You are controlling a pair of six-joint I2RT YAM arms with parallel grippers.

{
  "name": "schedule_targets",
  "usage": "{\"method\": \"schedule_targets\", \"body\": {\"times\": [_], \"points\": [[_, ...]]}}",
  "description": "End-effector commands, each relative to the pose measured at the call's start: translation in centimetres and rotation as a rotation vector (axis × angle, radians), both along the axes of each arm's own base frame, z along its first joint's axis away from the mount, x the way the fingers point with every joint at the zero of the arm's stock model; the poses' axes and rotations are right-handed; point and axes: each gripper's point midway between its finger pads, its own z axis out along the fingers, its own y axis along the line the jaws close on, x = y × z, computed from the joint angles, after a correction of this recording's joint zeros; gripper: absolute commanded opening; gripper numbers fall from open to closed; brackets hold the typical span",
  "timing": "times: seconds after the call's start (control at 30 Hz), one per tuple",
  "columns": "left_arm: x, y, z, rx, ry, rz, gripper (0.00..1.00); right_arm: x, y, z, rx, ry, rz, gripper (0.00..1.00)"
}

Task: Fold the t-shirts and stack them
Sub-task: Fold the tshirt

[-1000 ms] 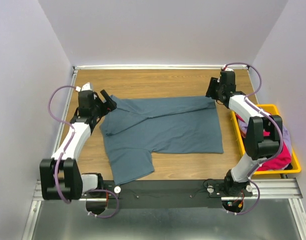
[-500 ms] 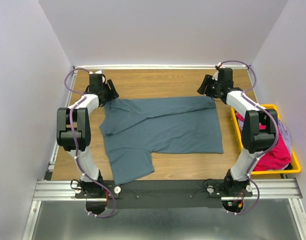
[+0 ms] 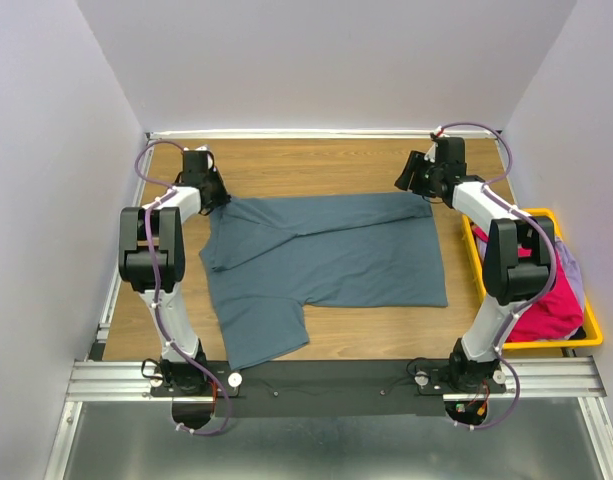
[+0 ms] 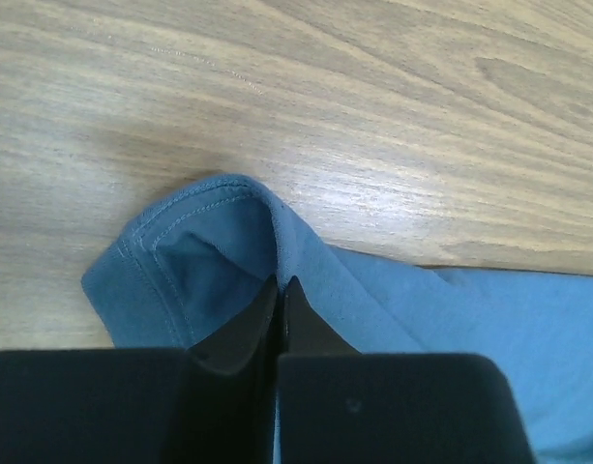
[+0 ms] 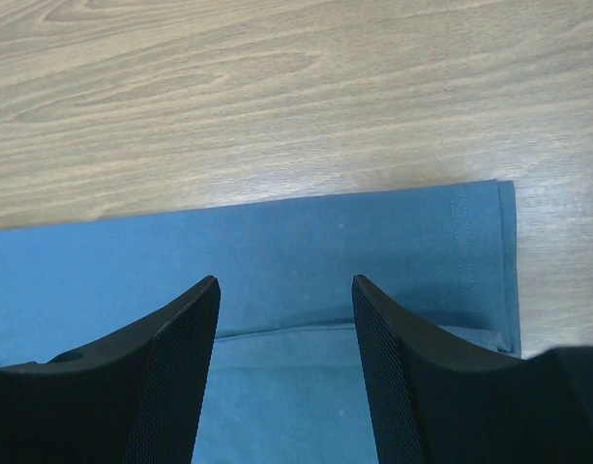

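Observation:
A slate blue-grey t-shirt [image 3: 326, 255] lies spread flat on the wooden table, with one sleeve [image 3: 261, 335] toward the near edge. My left gripper [image 3: 214, 195] is at its far left corner. In the left wrist view that gripper [image 4: 280, 280] is shut, pinching a raised ridge of the blue cloth [image 4: 219, 232]. My right gripper [image 3: 416, 180] hovers at the far right corner. In the right wrist view it [image 5: 286, 285] stands open over the shirt's hem [image 5: 470, 242], with nothing between its fingers. A magenta-pink t-shirt [image 3: 546, 310] lies in the bin.
A yellow plastic bin [image 3: 556, 345] stands at the table's right edge, holding the pink shirt and a pale grey-blue cloth [image 3: 574, 275]. Walls close in the table on the left, back and right. Bare wood [image 3: 316, 165] shows beyond the shirt.
My left arm has swung out to the shirt's far left corner and its jaws have shut on the cloth. The right gripper shifted slightly left and stayed open.

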Motion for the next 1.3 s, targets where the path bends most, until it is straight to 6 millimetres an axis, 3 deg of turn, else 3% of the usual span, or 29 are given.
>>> {"method": "schedule_targets", "body": {"times": [0.0, 0.07, 0.13, 0.27, 0.43, 0.57, 0.83, 1.03, 1.27], "points": [[-0.6, 0.8, 2.2, 0.008, -0.036, 0.033, 0.05, 0.0, -0.9, -1.2, -0.026, 0.027, -0.026, 0.65], [-0.8, 1.3, 3.7, 0.008, -0.077, 0.062, 0.05, 0.0, -1.0, -1.5, -0.033, 0.033, -0.035, 0.65], [-1.7, 2.0, 3.5, 0.012, -0.081, 0.096, 0.05, 0.0, -1.5, -1.8, -0.045, 0.038, -0.053, 0.65], [-2.7, 3.5, 1.9, -0.014, -0.057, 0.139, 0.05, -0.1, -1.6, -2.3, -0.049, 0.049, -0.064, 0.65], [-3.3, 4.0, -0.2, -0.039, -0.019, 0.144, 0.05, -0.3, -1.5, -2.7, -0.038, 0.062, -0.058, 0.65], [-2.8, 3.6, -0.3, -0.058, -0.028, 0.128, 0.09, -0.4, -1.1, -3.2, -0.028, 0.086, -0.049, 0.65], [-4.7, 3.7, -1.0, -0.072, -0.005, 0.16, 0.09, -0.6, -0.8, -4.5, -0.005, 0.138, -0.049, 0.64], [-4.4, 3.8, -0.8, -0.066, -0.024, 0.147, 0.09, 0.8, -3.1, -4.3, -0.073, 0.113, -0.103, 0.63], [-3.6, 4.0, -0.2, -0.063, -0.052, 0.132, 0.09, 3.2, -5.9, -4.6, -0.028, 0.102, -0.09, 0.61]]}}
